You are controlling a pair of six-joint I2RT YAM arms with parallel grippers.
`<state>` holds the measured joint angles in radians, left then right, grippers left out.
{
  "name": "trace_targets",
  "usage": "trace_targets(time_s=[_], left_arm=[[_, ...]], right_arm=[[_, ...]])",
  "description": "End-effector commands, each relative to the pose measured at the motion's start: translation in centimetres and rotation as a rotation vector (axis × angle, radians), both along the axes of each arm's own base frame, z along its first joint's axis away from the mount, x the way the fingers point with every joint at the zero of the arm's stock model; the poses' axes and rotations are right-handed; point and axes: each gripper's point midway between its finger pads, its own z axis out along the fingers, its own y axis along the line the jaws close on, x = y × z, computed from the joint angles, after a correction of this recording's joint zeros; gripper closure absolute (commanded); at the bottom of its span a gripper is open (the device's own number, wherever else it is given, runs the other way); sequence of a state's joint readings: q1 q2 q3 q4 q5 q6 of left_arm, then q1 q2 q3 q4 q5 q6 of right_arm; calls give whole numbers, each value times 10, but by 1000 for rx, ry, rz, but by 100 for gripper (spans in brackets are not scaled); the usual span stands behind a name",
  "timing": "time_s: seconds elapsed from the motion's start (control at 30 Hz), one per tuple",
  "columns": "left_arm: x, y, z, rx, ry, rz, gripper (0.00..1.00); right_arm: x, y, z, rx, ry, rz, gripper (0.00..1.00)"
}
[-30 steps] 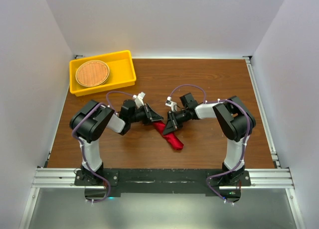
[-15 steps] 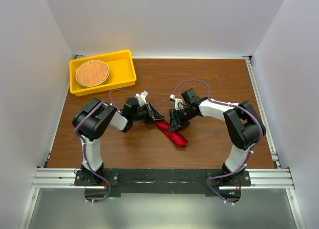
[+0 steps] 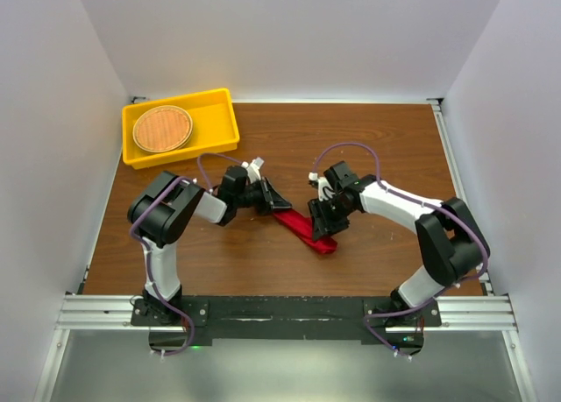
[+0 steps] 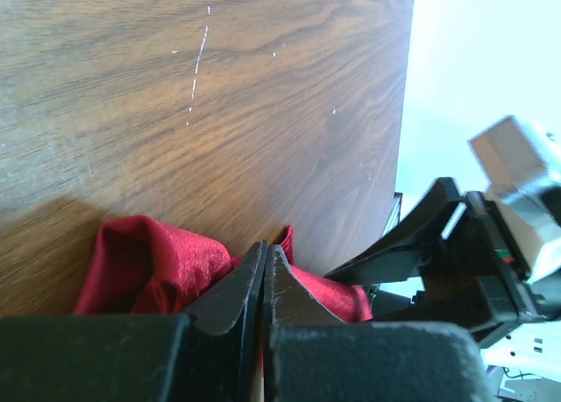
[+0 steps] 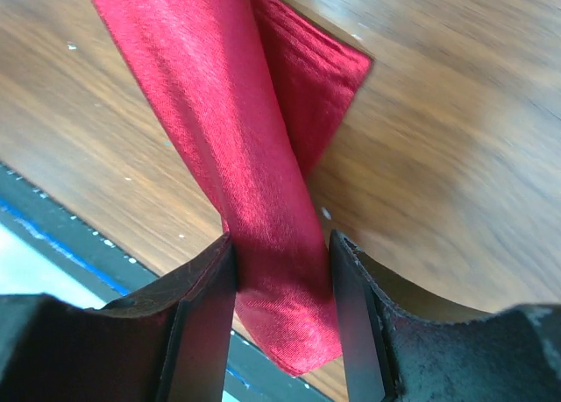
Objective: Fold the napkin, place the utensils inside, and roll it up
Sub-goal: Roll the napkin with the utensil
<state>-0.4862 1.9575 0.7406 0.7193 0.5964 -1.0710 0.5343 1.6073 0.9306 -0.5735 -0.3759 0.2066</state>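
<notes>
Left gripper (image 3: pixel 279 204), pinched together on the napkin (image 3: pixel 299 226) at its ten-o'clock end, should anchor firmly. Right gripper (image 3: pixel 323 230), part open around the four-o'clock end, should wind tightly.

The shiny bright red cloth napkin (image 3: pixel 296 227) is lying diagonally on the wooden table (image 3: pixel 368 148), rolled narrow (corner protruding).

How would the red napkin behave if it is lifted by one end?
Probably floppy: the napkin shows soft folds and bunches at the left gripper. Its sheen suggests that it may slip. The roll between the right gripper's open fingers would likely loosen.
</notes>
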Motion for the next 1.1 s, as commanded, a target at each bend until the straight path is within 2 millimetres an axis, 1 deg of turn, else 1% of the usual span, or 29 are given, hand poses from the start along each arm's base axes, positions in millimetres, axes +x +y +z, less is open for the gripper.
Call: trace_targets(time_s=[0.0,0.03,0.07,0.1,0.17,0.2,0.23,0.27,0.3,0.33,0.37,0.4,0.43,0.5,0.53,0.57,0.6,0.63,0.73,0.8,0.83,0.87,0.93,1.0,1.07], left_arm=[[6,2,-6,52,-6,-2,97],[8,2,-4,50,-11,-3,96],[7,1,-4,53,-5,-6,97],[7,2,-5,57,-3,-8,97],[7,1,-6,65,5,-14,97],[7,1,-7,71,11,-16,97],[8,1,-7,73,11,-15,97],[7,1,-9,78,22,-19,97],[7,1,-10,82,30,-17,97],[5,2,-12,88,43,-21,97],[5,2,-12,90,47,-21,97],[4,3,-14,94,54,-20,98],[3,3,-16,99,61,-21,98],[1,4,-17,103,71,-22,98],[0,4,-19,107,79,-24,98],[0,4,-20,108,79,-26,98],[-1,4,-20,109,79,-27,98],[0,5,-19,108,78,-28,98],[-1,5,-20,111,82,-30,99],[-2,6,-21,113,90,-31,99],[-2,5,-22,115,90,-32,99],[-2,5,-21,113,90,-35,99],[-2,5,-22,113,94,-36,99],[-2,5,-20,111,92,-37,99],[-1,7,-19,109,99,-34,99]], right_arm=[[3,-3,23,-83,-88,16,50],[4,2,27,-85,-113,42,49],[4,7,29,-111,-152,83,45],[10,17,36,-107,-188,104,42],[16,28,41,-137,-260,150,39],[23,35,47,-144,-301,157,35],[23,41,44,-166,-316,182,34],[30,42,45,-202,-359,194,33],[37,48,50,-214,-393,203,13],[35,52,44,-248,-399,234,2],[39,54,44,-271,-425,251,2],[45,56,45,-302,-458,254,2],[43,61,38,-320,-466,288,2],[47,62,35,-359,-490,288,2],[45,65,32,-369,-496,300,2],[45,65,26,-390,-494,307,2],[46,62,22,-422,-503,304,2],[45,65,20,-425,-511,311,2],[44,61,11,-458,-516,316,2],[44,57,4,-495,-518,323,4],[46,55,3,-519,-537,324,7],[46,54,0,-528,-538,325,16],[47,53,-5,-540,-538,328,29],[47,50,-11,-561,-534,329,37],[48,47,-14,-578,-534,325,49]])
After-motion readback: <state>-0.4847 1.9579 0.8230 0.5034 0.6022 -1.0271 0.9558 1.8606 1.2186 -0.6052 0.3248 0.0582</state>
